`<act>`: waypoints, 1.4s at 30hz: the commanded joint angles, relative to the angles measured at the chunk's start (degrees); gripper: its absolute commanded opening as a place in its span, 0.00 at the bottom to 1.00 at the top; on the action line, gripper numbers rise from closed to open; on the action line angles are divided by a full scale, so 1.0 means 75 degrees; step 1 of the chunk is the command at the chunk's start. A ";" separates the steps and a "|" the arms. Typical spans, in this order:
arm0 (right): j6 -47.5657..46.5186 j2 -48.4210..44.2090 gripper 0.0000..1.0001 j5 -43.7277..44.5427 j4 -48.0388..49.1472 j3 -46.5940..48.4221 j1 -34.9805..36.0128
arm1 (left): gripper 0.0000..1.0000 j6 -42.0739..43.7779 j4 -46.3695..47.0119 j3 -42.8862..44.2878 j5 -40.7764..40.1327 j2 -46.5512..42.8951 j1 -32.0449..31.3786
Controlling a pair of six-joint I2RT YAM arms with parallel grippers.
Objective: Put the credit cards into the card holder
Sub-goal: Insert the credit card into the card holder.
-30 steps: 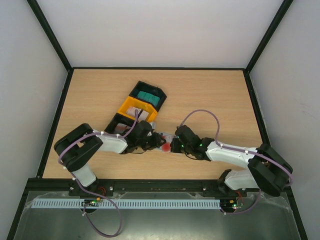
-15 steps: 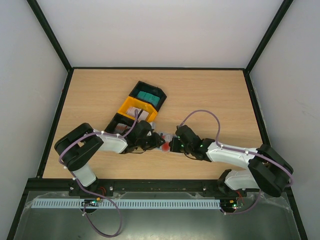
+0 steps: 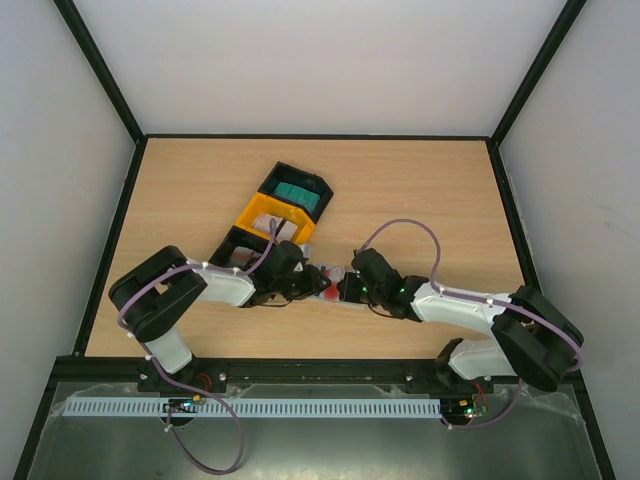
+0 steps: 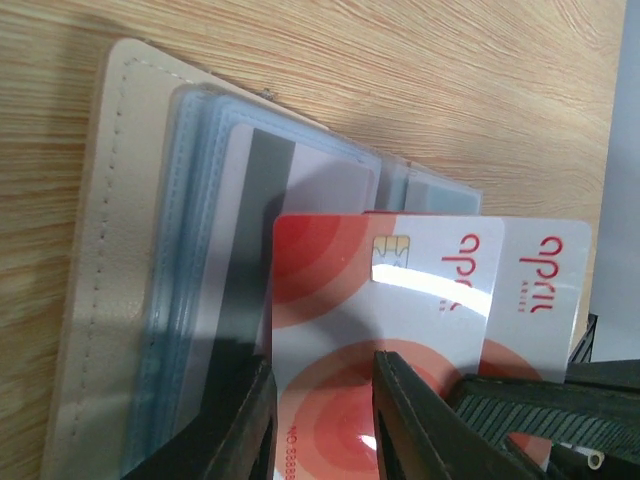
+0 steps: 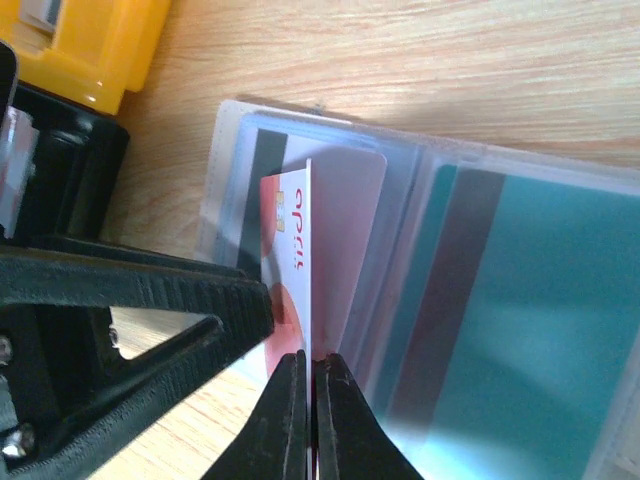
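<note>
- Red-blotched card (image 4: pixel 400 300): stands on edge over the open card holder (image 4: pixel 100 250). The holder lies flat on the desk (image 3: pixel 420 190) between the two arms, just beside the trays (image 3: pixel 280 215).
- Right tool (image 5: pixel 311 390): fingers together, clamped on the card's near edge. The card's long axis runs away from this tool, over the holder's left leaf.
- Left tool (image 4: pixel 322 368): fingers part-way apart against the card's face; whether they grip anything cannot be told.
- Sleeves: striped card (image 4: pixel 250 220) sits just behind the held card, and teal card (image 5: pixel 540 330) fills the right leaf. The target is probably a left-leaf sleeve.
- Unclear: whether the card's far edge has entered a sleeve. A second red print alongside may be another card. From overhead, the arms cover the holder.
</note>
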 commanded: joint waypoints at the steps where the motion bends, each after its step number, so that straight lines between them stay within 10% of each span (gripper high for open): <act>1: -0.0041 -0.0260 0.02 -0.0169 0.0441 -0.0228 -0.0310 | 0.32 0.0169 -0.0821 -0.0346 -0.0266 0.0103 0.0088; 28: 0.1101 -0.2719 0.02 -0.3234 0.2913 -0.1735 -0.1649 | 0.61 -0.0912 0.2324 -0.1145 0.1423 -0.2032 0.0569; 37: 0.1569 -0.3100 0.02 -0.3499 0.3406 -0.1810 -0.1655 | 0.55 -0.1125 0.2375 -0.1143 0.1594 -0.2103 0.0569; 42: 0.1683 -0.3122 0.02 -0.3596 0.3578 -0.1842 -0.1655 | 0.28 -0.1276 0.2674 -0.1255 0.1643 -0.2114 0.0569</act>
